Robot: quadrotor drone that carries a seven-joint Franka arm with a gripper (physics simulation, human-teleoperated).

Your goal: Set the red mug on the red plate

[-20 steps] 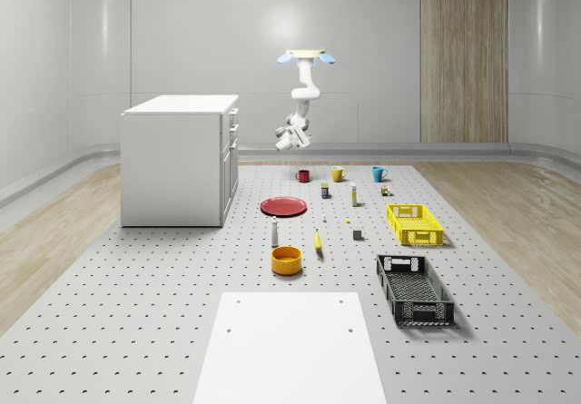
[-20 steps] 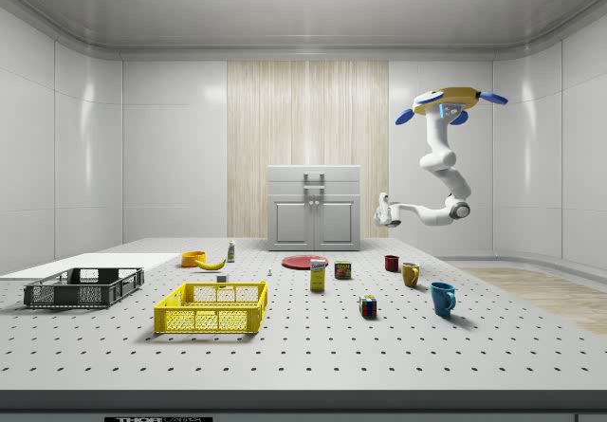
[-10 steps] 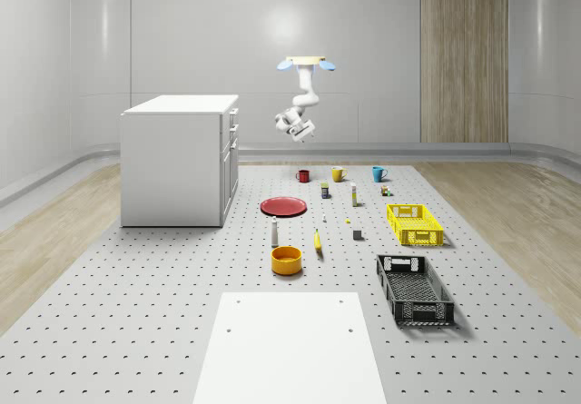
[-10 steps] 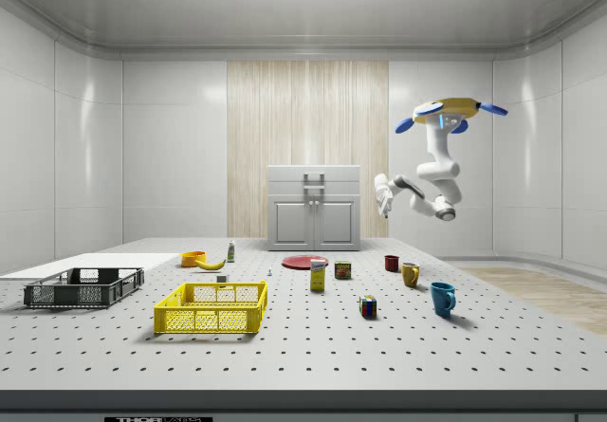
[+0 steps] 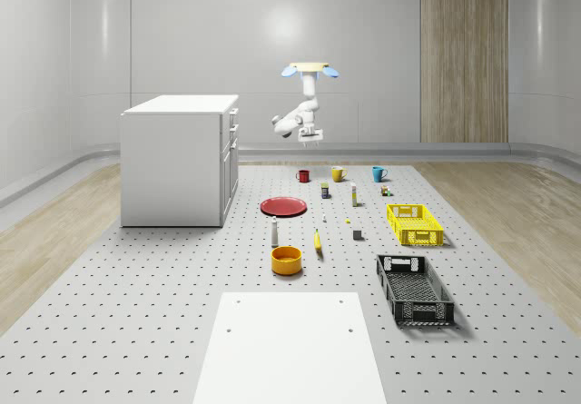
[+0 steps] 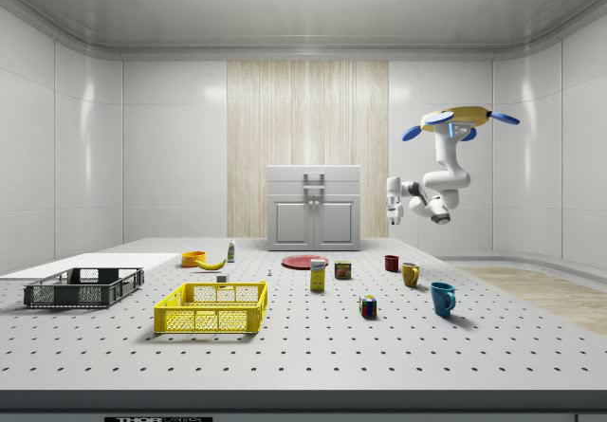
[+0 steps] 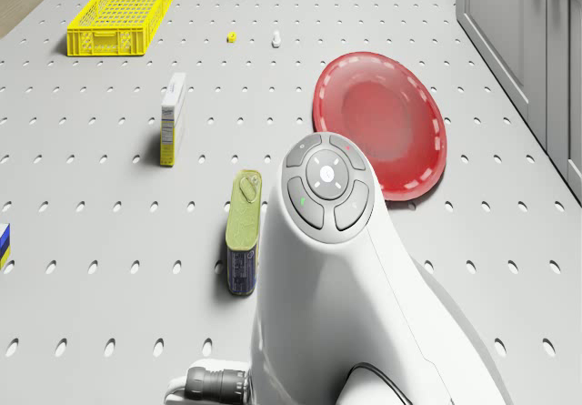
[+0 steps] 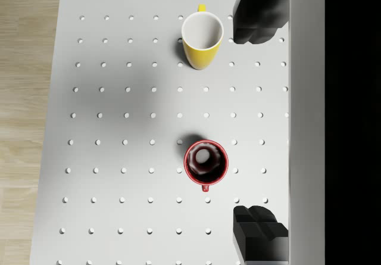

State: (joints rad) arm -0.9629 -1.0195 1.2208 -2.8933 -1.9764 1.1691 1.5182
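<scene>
While tool point(image 8: 256, 128) hovers spread, red mug point(image 8: 205, 161) upright.

Yellow drone point(image 6: 463, 116) with blue rotors, glossy white arm point(image 7: 364, 314), grey button pad, black-tipped jaws.

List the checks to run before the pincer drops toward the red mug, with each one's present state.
1. Drone hovering above the table's far end, near the mugs: ok.
2. Pincer pointing down at the table, fingers open: ok.
3. Red mug upright and free-standing: ok.
4. Mug centred between the fingers: not ok, it sits off to one side.
5. Yellow mug apart from the red one: ok.
6. Red plate bare: ok.
</scene>
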